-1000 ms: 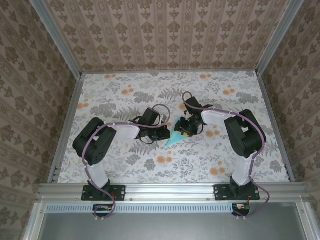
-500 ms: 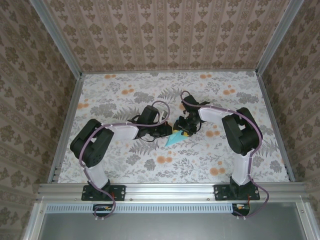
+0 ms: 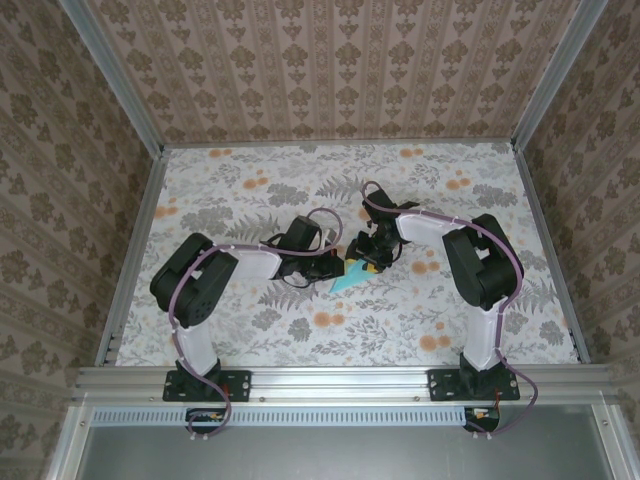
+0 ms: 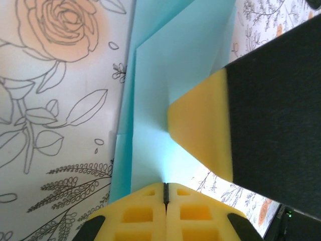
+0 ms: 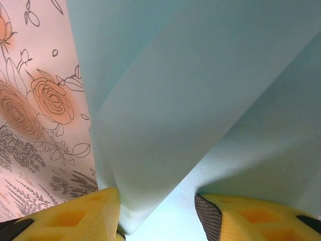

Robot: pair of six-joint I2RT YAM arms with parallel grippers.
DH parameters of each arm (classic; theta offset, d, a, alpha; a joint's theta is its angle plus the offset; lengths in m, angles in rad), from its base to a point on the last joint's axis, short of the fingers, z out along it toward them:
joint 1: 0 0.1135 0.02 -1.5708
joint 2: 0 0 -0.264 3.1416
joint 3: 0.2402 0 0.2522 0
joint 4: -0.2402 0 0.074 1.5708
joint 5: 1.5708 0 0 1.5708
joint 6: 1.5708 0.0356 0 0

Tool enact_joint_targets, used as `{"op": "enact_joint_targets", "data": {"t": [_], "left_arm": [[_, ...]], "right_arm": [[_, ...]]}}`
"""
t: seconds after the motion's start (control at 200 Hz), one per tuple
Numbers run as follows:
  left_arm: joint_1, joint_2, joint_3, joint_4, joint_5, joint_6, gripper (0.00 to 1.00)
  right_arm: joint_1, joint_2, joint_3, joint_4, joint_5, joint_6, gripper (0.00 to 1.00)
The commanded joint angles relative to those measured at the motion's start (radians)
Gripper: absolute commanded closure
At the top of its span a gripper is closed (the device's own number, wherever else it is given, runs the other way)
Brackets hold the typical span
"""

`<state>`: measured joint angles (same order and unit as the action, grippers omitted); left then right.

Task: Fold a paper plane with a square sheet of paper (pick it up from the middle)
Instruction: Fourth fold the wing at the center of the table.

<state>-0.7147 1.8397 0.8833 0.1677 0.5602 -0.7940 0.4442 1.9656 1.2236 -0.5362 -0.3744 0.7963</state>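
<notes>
left pincer (image 4: 164, 193): clamped shut, pads flush tog. Afaict it's nipping the near edge of the sheet (image 4: 170, 65).
right pincer (image 5: 158, 211): jaws apart, straddling a raised flap, not squeezing it. One yellow fingertip (image 4: 200, 130) sits over the sheet just ahead of my left pads.
sheet: mid bench (image 4: 60, 125), between my two pincers. It's partly folded, layers overlapping, pointy end toward the near-left.
handling: prob v light, thin and floppy. Should take a crease fine, but it'll crumple or tear if I tug, and it may slide on the pads.
where to grab: imo a folded edge where the layers double up, close to the crease, not a loose single-layer corner.
</notes>
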Motion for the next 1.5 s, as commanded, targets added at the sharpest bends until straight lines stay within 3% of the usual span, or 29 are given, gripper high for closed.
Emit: {"op": "enact_joint_targets", "data": {"t": [0.0, 0.475, 0.885, 1.5], "left_arm": [[-0.005, 0.019, 0.016, -0.042, -0.024, -0.010, 0.98], [-0.003, 0.041, 0.025, -0.084, -0.049, -0.002, 1.00], [-0.001, 0.033, 0.016, -0.094, -0.051, -0.002, 1.00], [0.001, -0.007, 0.038, -0.102, -0.045, -0.004, 1.00]], "right_arm": [[0.007, 0.170, -0.090, -0.077, 0.154, 0.011, 0.48], [0.004, 0.109, -0.126, -0.007, 0.092, -0.037, 0.42], [-0.005, 0.139, -0.112, -0.035, 0.117, -0.046, 0.58], [-0.006, 0.228, -0.072, -0.104, 0.185, -0.051, 0.62]]}}
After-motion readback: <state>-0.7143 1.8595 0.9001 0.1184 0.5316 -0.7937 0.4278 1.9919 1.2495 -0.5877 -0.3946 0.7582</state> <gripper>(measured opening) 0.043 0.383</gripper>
